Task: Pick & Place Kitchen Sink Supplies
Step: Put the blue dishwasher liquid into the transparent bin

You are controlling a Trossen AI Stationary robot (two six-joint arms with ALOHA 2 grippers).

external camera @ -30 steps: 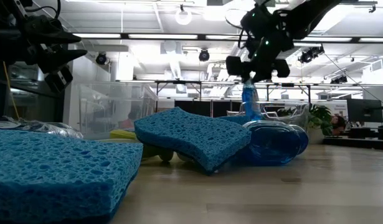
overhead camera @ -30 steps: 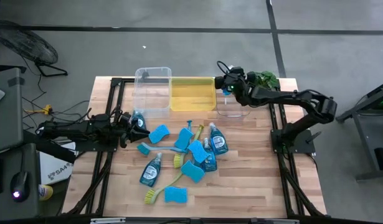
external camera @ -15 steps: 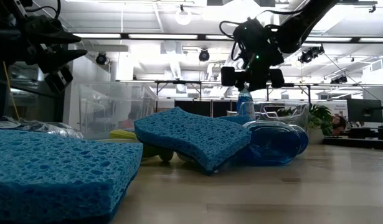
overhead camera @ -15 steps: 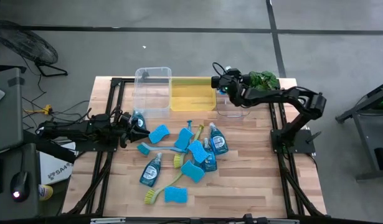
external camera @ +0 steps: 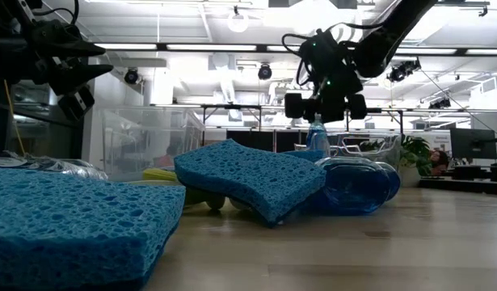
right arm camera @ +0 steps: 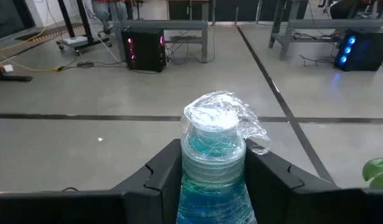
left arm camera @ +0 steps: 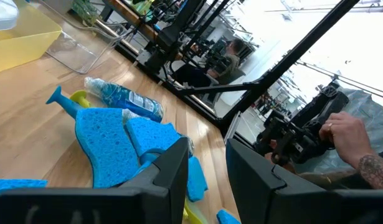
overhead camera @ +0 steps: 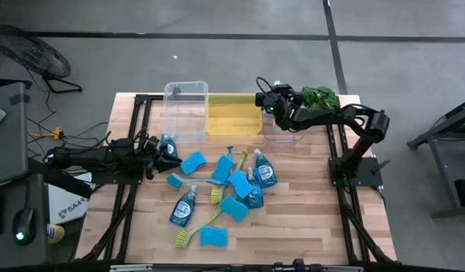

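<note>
Right gripper [right arm camera: 213,177] clamped on small clear bottle of blue dish soap [right arm camera: 213,162], held raised at the desk's far edge beside the yellow plastic bin [overhead camera: 234,115]. Left gripper [left arm camera: 205,171] fingers slightly apart, hovering at desk's left.

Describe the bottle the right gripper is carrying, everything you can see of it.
The soap bottle is small and clear, holding blue liquid, its cap end wrapped in crinkled clear film. It sits clamped between the right gripper's two dark fingers, lifted above the table by the yellow bin's right edge. Nothing else touches it.
</note>
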